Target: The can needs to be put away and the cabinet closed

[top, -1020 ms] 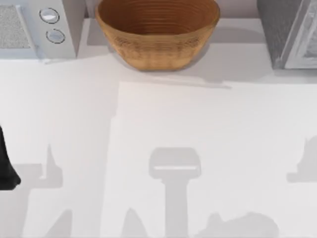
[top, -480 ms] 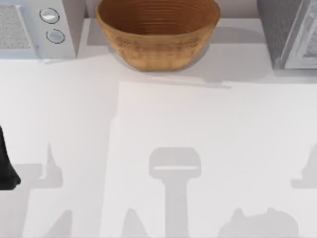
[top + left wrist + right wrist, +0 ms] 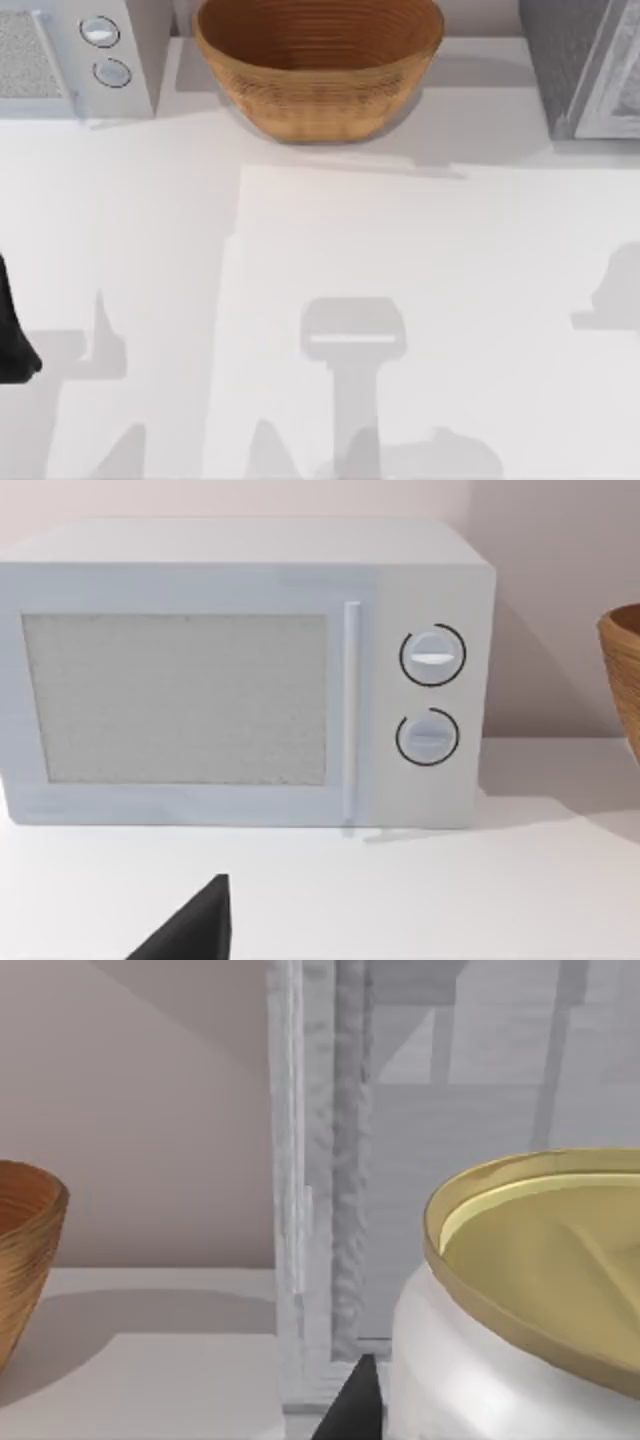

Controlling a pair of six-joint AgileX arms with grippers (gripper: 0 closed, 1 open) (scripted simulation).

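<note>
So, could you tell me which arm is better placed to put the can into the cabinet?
Right. Its wrist view has the can close up before the cabinet; the left arm sits at the table's left edge, facing the microwave.

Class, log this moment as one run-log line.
right gripper: before cabinet, can beside it | left arm: parked, top view's left edge

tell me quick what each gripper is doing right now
Left gripper: parked at the table's left edge, fingers cannot be told.
Right gripper: the can sits right against its wrist camera, grip cannot be told.
</note>
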